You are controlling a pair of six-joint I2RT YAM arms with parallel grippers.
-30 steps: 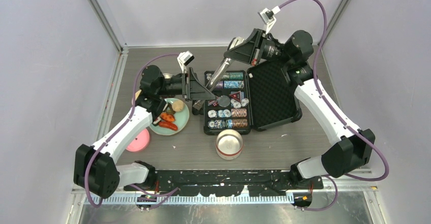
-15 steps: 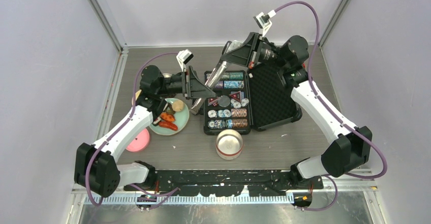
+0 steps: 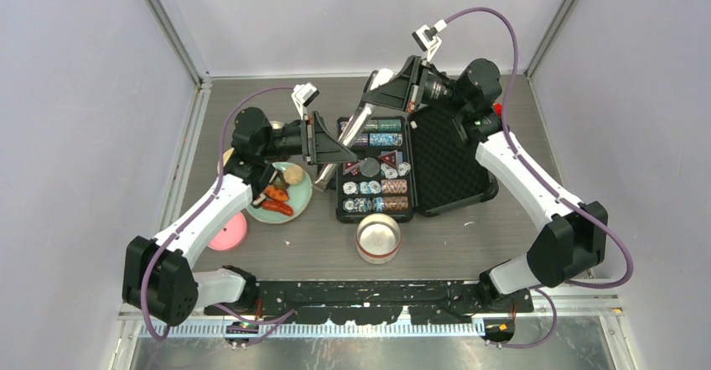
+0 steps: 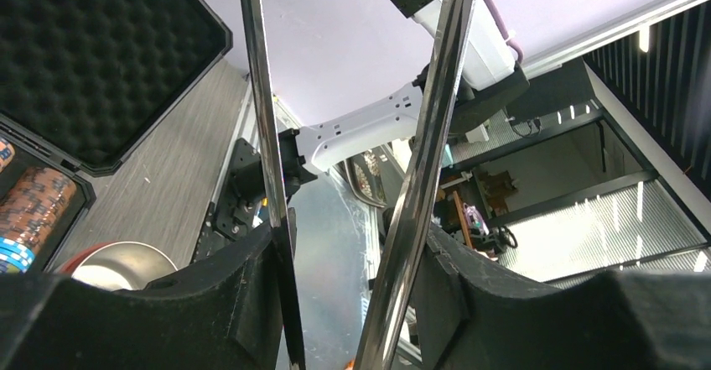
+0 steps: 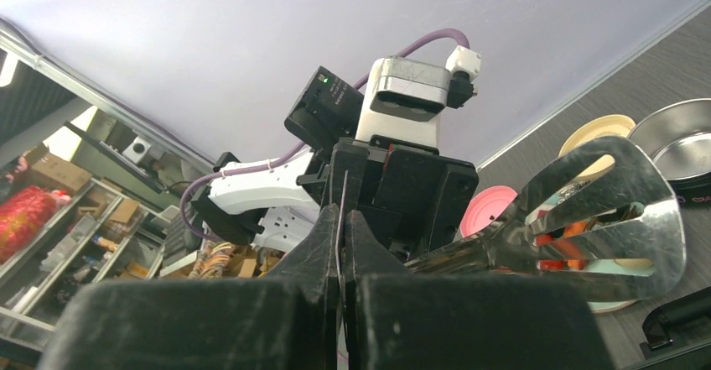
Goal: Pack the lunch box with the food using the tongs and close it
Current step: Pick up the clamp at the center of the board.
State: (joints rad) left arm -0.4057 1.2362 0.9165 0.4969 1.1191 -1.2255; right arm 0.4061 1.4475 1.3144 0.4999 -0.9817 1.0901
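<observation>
Handover mid-air | right tool (image 3: 376,100) pinched tight on tongs (image 3: 356,127), left tool (image 3: 335,153) hugging both tong arms | food (image 3: 277,206) on plate (image 3: 302,198) beside left tool, looks unpacked | lunch box (image 3: 378,240) open, well clear of both tools

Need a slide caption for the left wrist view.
Left gripper straddling both steel arms of the tongs, foam-lined black case open behind.
</observation>
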